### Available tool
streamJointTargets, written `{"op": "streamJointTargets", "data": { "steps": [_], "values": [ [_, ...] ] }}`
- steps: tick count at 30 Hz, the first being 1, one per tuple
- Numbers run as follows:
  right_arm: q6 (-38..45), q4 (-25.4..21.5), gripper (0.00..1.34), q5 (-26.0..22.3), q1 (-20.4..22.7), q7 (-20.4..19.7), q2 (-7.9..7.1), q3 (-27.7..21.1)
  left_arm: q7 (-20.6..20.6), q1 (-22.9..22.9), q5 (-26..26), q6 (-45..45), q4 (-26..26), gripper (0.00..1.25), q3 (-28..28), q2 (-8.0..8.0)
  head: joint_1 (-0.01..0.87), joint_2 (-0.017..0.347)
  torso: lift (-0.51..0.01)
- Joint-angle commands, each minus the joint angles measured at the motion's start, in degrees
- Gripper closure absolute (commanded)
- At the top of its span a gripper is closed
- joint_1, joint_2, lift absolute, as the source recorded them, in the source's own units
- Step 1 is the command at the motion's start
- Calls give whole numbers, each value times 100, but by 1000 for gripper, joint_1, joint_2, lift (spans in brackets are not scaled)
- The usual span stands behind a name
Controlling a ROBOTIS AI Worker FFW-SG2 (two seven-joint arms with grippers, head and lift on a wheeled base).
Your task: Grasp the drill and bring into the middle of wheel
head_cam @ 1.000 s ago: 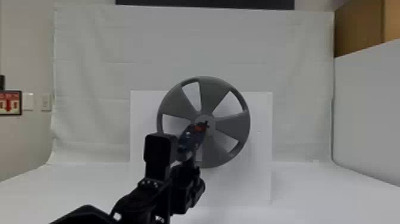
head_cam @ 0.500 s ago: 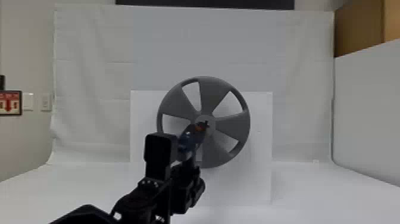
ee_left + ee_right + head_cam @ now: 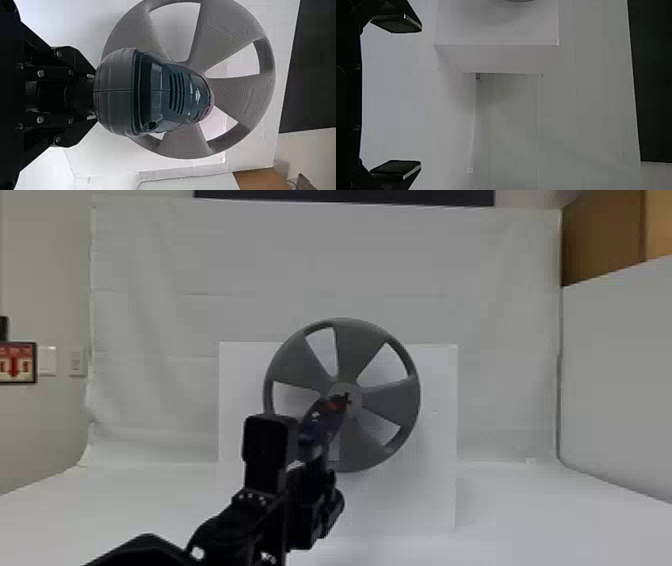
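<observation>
"What is nearest?"

"The left arm, black, coming in low on the left of the head view and angling up and to the right. In the right wrist view, the right gripper (image 3: pixel 417 97) has its two flat fingers spread wide, with nothing between them."

"And the left gripper (image 3: pixel 317 470)?"

"Its fingers are closed on the drill (image 3: pixel 320 430) from behind. How narrow the gap is cannot be told, since the tool's rounded dark body hides the tips."

"Where does the drill point?"

"Away from the arm, up and a little to the right, its red-and-black front end over the hub (image 3: pixel 354 390) of the grey wheel (image 3: pixel 387 402). Whether it touches cannot be told."

"What lies past it?"

"The wheel is upright, its broad spokes parted by gaps, in front of a white panel (image 3: pixel 435 495) on the white table (image 3: pixel 525 520). Farther off hangs a pale cloth (image 3: pixel 325 260), with a brown box (image 3: pixel 600 240) up on the far right and a red sign (image 3: pixel 17 362) on the left."
</observation>
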Motion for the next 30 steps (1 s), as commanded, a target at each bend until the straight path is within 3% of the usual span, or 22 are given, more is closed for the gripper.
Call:
{"op": "streamJointTargets", "data": {
  "steps": [1, 30],
  "values": [
    [4, -1, 96, -1, 0, 0, 0, 0, 0, 0, -2, 0, 7, 1222, 0, 0, 0, 0, -406],
    [4, 7, 98, 8, 9, 0, 8, 9, 0, 0, -20, -27, 16, 1222, 0, 0, 0, 0, -406]
  ]
}}
